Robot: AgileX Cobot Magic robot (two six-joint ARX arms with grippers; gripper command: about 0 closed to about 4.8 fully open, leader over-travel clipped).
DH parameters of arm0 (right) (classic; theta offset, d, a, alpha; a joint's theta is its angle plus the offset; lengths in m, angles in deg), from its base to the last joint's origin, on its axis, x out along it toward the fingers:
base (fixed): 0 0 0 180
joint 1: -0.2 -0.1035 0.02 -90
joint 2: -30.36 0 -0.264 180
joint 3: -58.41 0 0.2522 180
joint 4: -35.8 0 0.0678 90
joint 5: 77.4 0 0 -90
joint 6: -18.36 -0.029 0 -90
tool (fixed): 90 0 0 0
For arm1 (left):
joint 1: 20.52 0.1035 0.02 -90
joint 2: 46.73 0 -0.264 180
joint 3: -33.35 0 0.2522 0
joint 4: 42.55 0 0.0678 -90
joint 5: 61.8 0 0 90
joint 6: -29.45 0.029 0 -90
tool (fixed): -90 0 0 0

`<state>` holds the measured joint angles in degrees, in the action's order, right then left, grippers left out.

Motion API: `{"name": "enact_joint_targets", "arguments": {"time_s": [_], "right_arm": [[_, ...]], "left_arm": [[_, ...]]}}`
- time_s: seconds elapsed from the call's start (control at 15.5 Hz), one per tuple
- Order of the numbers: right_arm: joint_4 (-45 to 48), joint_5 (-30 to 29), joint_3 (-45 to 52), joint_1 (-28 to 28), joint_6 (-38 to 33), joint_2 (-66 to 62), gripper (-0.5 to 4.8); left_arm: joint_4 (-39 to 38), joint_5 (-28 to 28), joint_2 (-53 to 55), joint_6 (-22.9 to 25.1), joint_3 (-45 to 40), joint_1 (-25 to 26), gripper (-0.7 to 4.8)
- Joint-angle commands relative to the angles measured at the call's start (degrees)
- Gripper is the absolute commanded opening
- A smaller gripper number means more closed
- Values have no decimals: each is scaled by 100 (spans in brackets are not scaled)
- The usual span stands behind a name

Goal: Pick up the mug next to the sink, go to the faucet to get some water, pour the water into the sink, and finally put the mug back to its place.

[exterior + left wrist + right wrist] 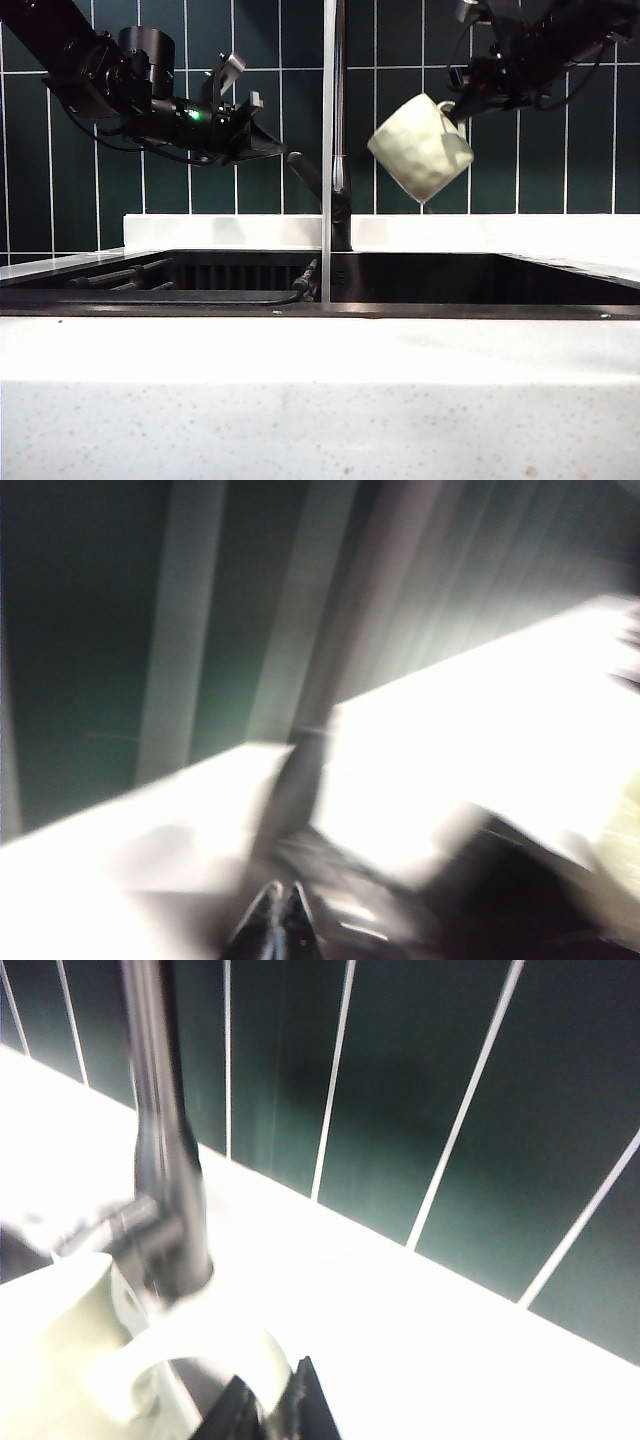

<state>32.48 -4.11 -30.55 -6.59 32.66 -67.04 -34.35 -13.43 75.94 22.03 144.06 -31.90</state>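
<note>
- The right gripper (458,108) is gripping the mug (421,147) by its loop handle, holding it in the air to the right of the faucet (331,120) and above the sink (420,280).
- In the exterior view the mug is hanging tilted, clear of the faucet pipe and well above the basin.
- The right wrist view is showing what the exterior view does not: the 2 fingers (268,1412) closed on the cream handle (215,1345), with the faucet (165,1160) and its grey lever (95,1228) just behind the mug (55,1360).
- The left gripper (268,148) is sitting level at the left of the faucet, its tip by the dark lever (308,172); contact cannot be told there.
- The left wrist view is heavily blurred; only the 2 fingertips (278,920) pressed together are readable, so that gripper (280,912) is closed with nothing seen between them.
- The white counter (320,400) is running across the front of the sink.
</note>
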Motion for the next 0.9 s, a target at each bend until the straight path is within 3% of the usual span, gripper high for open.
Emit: {"name": "enact_joint_targets", "arguments": {"time_s": [0.06, 0.13, 0.19, 0.45, 0.71, 0.77, 0.9], "right_arm": [[476, -98, -76, -20, -31, 125, -1], [483, -98, -76, -22, -31, 125, -1], [483, -98, -76, -22, -33, 125, -1], [483, -98, -76, -22, -33, 125, -1], [485, -96, -76, -22, -33, 127, -1], [485, -96, -76, -22, -33, 127, -1], [485, -94, -76, -22, -33, 127, -1]], "left_arm": [[-323, -750, -39, 190, 33, -9, 34], [-568, -1064, -39, 302, 33, -7, 128], [-835, -1154, -46, 297, 33, -4, 152], [-1088, -1709, -68, 348, 35, 81, 153], [-551, -415, -66, 549, 42, 66, 152], [-284, 210, -66, 546, 46, 66, 152], [-162, 732, -66, 546, 76, 66, 152]]}}
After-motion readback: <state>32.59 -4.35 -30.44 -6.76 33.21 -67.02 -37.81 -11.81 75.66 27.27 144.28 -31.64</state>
